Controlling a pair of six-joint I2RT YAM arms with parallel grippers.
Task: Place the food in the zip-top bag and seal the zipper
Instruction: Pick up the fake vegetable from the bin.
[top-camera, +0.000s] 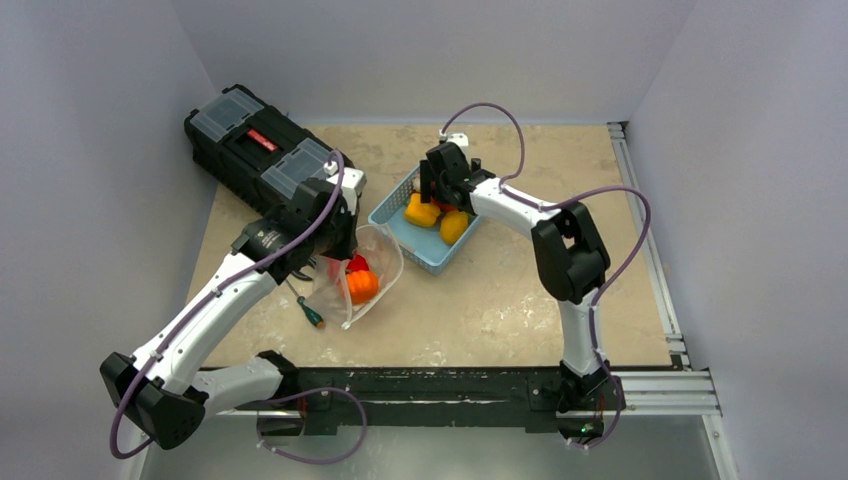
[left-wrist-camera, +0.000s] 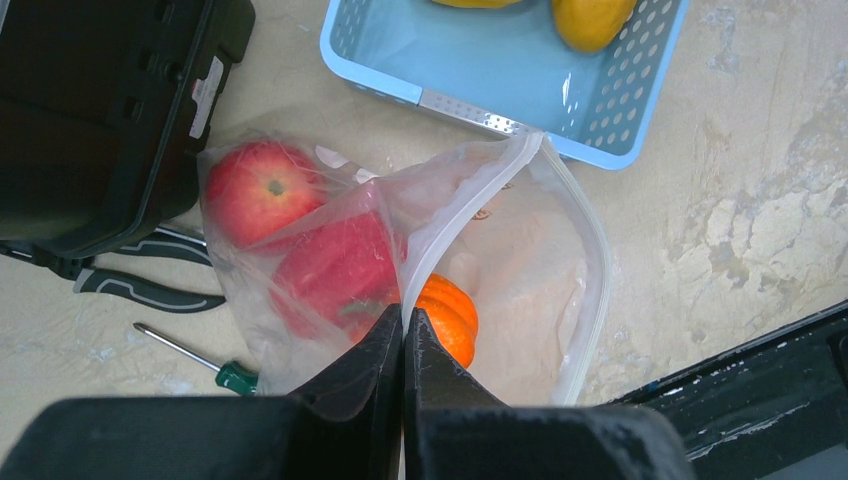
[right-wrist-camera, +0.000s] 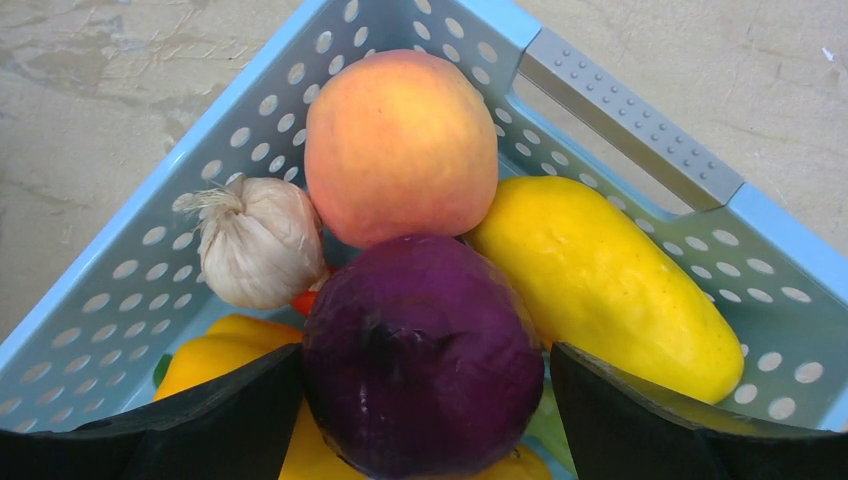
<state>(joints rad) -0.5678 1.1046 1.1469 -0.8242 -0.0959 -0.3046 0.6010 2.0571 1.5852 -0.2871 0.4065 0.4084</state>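
Left gripper (left-wrist-camera: 403, 322) was clenched on the zip-top bag (left-wrist-camera: 520, 260) rim, zipper (left-wrist-camera: 598, 290) unsealed. Apple (left-wrist-camera: 262, 188), red pepper (left-wrist-camera: 335, 265) and pumpkin (left-wrist-camera: 450, 312) sat inside, just ahead of its tips. Right gripper (right-wrist-camera: 425, 385) was released, jaws straddling the purple onion (right-wrist-camera: 420, 340) in the basket (right-wrist-camera: 120, 290).

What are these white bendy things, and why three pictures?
They are two robot arms, each ending in a two-finger claw. One picture looks down from above; the others come from cameras on each wrist. On the beige table sit a black toolbox, a green-handled screwdriver and a light blue holey plastic basket. The left claw pinches the edge of a clear floppy plastic bag holding a red apple and an orange pumpkin. The right claw stands open around a round purple onion in the basket, beside a peach, a white garlic bulb and a long yellow fruit.
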